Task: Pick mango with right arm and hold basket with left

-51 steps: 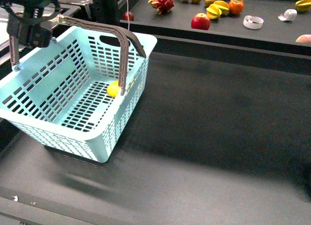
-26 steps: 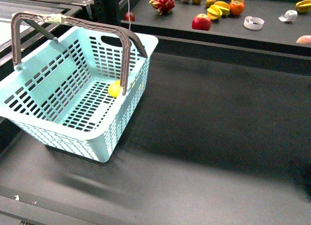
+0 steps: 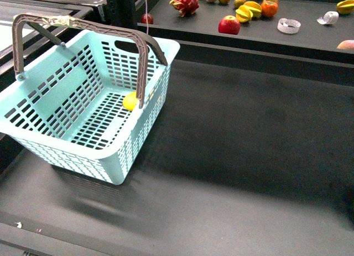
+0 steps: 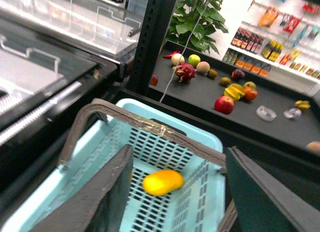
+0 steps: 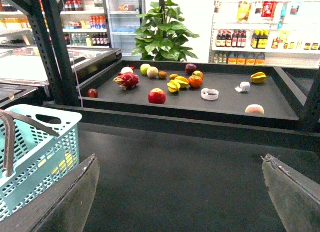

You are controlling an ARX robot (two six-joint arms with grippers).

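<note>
A dark tabletop (image 3: 238, 156) fills most of the front view. At about ten o'clock on it sits a light blue-green basket (image 3: 83, 106) with slotted walls, its two grey-brown hoop handles (image 3: 141, 62) raised together over the opening. No arm appears in the front view.

Inside the basket lies one item, the yellow-orange mango (image 3: 130, 101), on the slotted floor against the wall at the basket's three o'clock side, partly behind a handle. From the left wrist view the mango (image 4: 162, 182) rests alone on the floor beneath the joined handles.

At twelve to one o'clock a raised shelf (image 3: 310, 40) carries loose fruit: a red apple (image 3: 228, 25), a ridged star-shaped fruit (image 3: 246, 11) and a pink dragon fruit (image 3: 185, 3).

The left hand (image 4: 175, 192) is drawn back from the basket with its fingers spread apart, grasping nothing; the handles lie beyond them, untouched. The right hand (image 5: 180, 192) is also released, fingers wide and empty, facing the shelf, well apart from the basket.

Likely risks: the basket is unheld, so a reach for the mango could nudge or tip it. The upright handles cross above the fruit and could block or snag the right hand. The round, smooth mango may roll along the floor if touched off-centre.
</note>
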